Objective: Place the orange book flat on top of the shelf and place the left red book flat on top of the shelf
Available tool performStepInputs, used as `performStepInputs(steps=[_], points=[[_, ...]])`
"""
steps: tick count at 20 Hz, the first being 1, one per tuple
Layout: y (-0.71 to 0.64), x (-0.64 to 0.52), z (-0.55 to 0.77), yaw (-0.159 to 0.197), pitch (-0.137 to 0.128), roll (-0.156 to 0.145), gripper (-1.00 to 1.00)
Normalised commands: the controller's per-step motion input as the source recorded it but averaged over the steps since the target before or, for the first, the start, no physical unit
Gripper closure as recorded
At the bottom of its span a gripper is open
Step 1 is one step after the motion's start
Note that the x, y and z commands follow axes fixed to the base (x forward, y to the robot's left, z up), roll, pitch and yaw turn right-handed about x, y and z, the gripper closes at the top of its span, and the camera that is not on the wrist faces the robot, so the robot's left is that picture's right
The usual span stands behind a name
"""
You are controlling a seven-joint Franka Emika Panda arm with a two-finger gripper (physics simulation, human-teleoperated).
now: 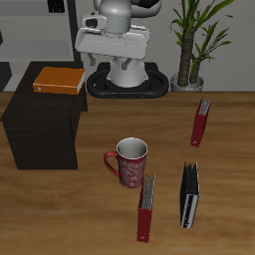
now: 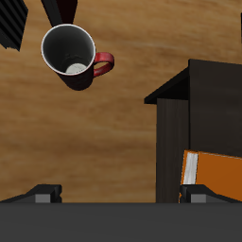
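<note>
A: Books first. Where are they?

B: The orange book (image 1: 59, 80) lies flat on top of the shelf (image 1: 42, 125), toward its back edge. The left red book (image 1: 201, 122) stands upright on the table (image 1: 229, 179), well apart from the shelf, near a potted plant (image 1: 194, 40).

A: And the pincer?

B: In the exterior view the arm (image 1: 120, 35) is raised near its base and the fingers can be made out there. The wrist view shows the gripper (image 2: 120, 194) only as two fingertips (image 2: 44, 192) at the frame's edge, set wide apart with nothing between them, so it looks open and empty.

A: How does it sit relative to the orange book?

B: It hangs above the shelf's edge: the wrist view looks down on the black top with one end of the orange book just beside one fingertip, not touching as far as I can tell. The left red book does not show in that view.

A: Anything else around?

B: A red mug (image 1: 129, 162) with a light inside stands in front of the shelf. Nearer the table's front edge, a second red book (image 1: 146, 208) and a black book (image 1: 188, 195) stand upright.
</note>
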Motion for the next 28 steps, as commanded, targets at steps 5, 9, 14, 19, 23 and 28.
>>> performStepInputs(steps=[5, 9, 14, 19, 23, 28], points=[[0.73, 0.05, -0.33, -0.057, 0.028, 0.075, -1.0], [0.54, 0.09, -0.15, -0.054, -0.041, 0.031, -1.0], [0.63, -0.1, -0.25, -0.063, -0.006, 0.059, -1.0], [0.55, -0.17, -0.1, -0.056, -0.005, -0.007, -1.0], [0.43, -0.17, 0.03, -0.036, -0.023, 0.047, -1.0], [0.47, -0.06, 0.1, -0.029, -0.002, 0.087, -1.0]])
